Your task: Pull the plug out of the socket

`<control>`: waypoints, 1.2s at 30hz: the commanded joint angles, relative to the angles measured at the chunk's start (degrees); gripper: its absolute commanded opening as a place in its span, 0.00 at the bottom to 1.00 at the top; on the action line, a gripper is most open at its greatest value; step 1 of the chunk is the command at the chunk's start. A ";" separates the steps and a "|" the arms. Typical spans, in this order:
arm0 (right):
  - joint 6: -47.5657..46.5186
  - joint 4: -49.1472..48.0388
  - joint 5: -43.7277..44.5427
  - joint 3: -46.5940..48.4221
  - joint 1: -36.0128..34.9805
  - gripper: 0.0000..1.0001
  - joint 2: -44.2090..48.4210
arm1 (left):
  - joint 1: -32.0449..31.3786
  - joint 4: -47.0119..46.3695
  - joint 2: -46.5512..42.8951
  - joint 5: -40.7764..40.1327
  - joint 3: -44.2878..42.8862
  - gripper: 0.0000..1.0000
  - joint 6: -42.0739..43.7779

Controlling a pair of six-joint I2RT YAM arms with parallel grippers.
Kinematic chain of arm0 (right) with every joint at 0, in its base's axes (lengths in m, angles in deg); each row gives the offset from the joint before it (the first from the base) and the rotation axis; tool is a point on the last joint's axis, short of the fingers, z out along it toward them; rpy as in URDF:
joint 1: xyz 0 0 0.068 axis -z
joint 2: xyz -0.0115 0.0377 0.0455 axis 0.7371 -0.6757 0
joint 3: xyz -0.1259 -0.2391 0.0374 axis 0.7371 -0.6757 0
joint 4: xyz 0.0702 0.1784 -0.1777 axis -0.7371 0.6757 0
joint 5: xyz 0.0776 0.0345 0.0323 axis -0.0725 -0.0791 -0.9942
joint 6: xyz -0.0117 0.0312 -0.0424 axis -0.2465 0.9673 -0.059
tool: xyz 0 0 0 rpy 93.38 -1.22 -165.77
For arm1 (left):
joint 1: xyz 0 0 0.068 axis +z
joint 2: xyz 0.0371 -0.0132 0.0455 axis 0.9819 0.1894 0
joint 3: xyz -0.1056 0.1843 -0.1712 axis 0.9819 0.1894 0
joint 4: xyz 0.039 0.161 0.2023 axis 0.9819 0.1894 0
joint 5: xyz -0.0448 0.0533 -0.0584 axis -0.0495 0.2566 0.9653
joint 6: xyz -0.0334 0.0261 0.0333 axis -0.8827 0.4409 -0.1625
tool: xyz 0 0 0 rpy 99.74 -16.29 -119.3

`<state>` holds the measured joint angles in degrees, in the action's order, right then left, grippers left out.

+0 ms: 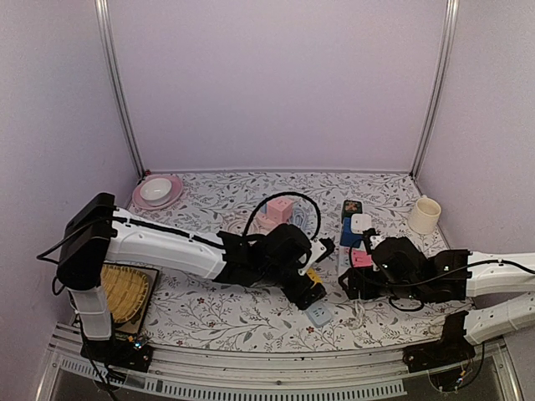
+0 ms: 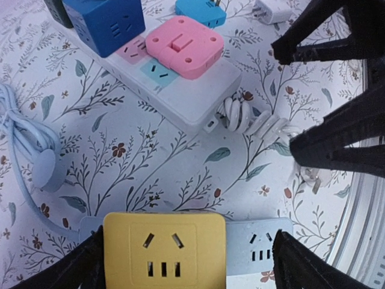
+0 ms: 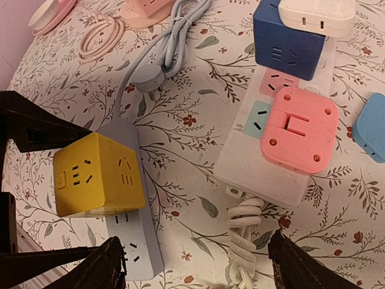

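Observation:
A yellow cube plug [image 2: 163, 250] sits plugged into a pale blue power strip [image 2: 258, 247]. My left gripper [image 2: 186, 265] is open, one finger on each side of the cube, not touching it. In the top view it [image 1: 309, 290] hangs over the strip [image 1: 318, 313]. A white power strip [image 3: 271, 162] carries a pink plug [image 3: 299, 129] and a blue cube plug [image 3: 289, 42]. My right gripper [image 3: 195, 268] is open above the white strip's coiled cord [image 3: 243, 235], with nothing between its fingers. In the top view it [image 1: 351, 284] is just in front of the pink plug [image 1: 361, 257].
The pale blue strip's cord and grey plug [image 3: 147, 78] lie loose to the left. A small blue adapter [image 3: 370, 126] lies right of the white strip. A pink plate with a bowl [image 1: 157, 192], a pink cube socket [image 1: 278, 210], a cream cup [image 1: 424, 215] and a woven tray [image 1: 125, 292] stand around.

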<state>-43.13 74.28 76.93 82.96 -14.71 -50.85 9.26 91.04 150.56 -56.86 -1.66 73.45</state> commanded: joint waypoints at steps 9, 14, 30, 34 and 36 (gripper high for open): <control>0.42 -0.87 0.44 -0.07 -0.16 0.84 -3.07 | 3.40 2.29 1.99 2.82 -0.44 0.82 0.79; -0.10 -2.00 -0.83 0.48 -0.21 0.83 -4.73 | 3.24 2.07 1.33 2.78 0.54 0.64 -1.63; 0.06 -11.17 -15.06 -0.84 -0.37 0.76 -6.06 | -3.53 11.63 -6.26 -14.50 1.28 0.51 -22.16; 1.69 -14.03 -16.06 -3.64 -0.64 0.76 -6.69 | -5.01 11.53 -6.21 -16.84 2.12 0.52 -23.96; 2.45 -15.57 -16.85 -4.21 -0.73 0.75 -8.77 | -5.04 11.21 -5.84 -17.05 2.52 0.52 -24.85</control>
<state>-42.52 62.37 62.48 80.84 -14.90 -56.93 5.35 101.93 146.73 -69.91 -0.26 52.57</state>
